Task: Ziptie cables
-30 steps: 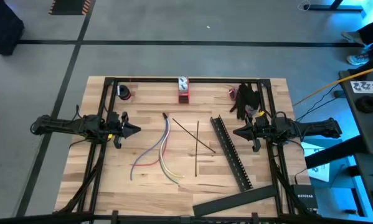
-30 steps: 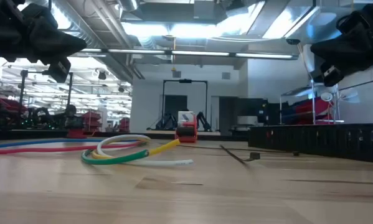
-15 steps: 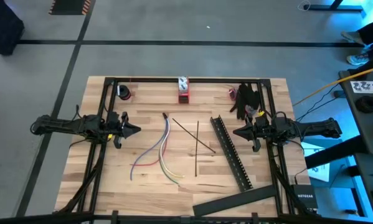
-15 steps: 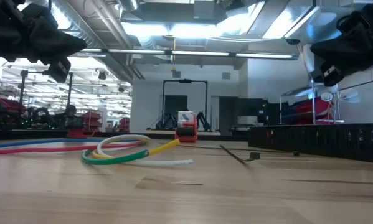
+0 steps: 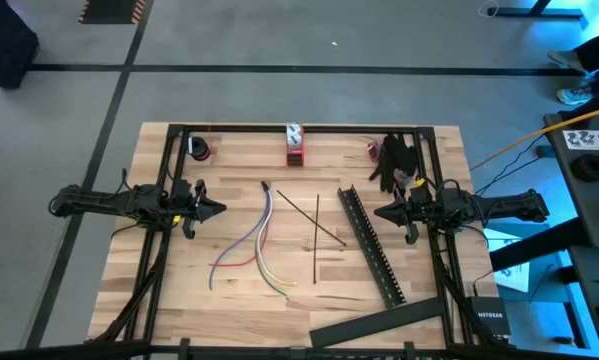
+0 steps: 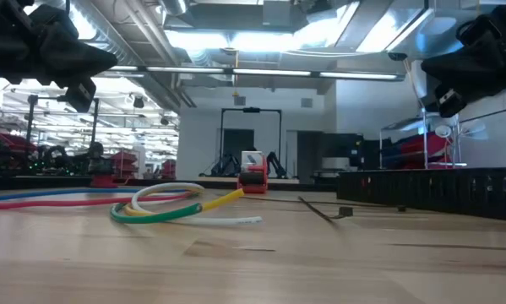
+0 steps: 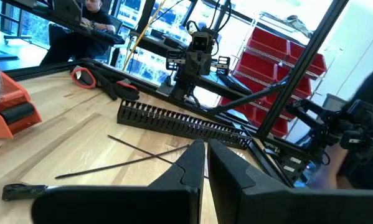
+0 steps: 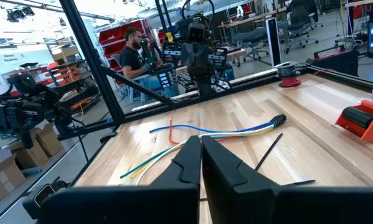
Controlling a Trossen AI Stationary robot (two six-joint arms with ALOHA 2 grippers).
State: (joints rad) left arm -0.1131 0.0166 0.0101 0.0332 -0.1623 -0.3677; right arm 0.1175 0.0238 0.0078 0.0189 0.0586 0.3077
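Observation:
The cables lie loose on the wooden table's middle, blue, red, white and yellow-green strands joined at a dark end; they also show in the low view and right wrist view. Thin black zip-tie strips lie crossed to their right. My left gripper hovers shut above the table's left side, left of the cables. My right gripper hovers shut at the right side, past the slotted bar. Neither touches anything.
A long black slotted bar lies slanted between the strips and my right gripper. A red-and-white tool stands at the far edge, a black glove-like heap at the far right, a black bar near the front edge. People sit beyond the table.

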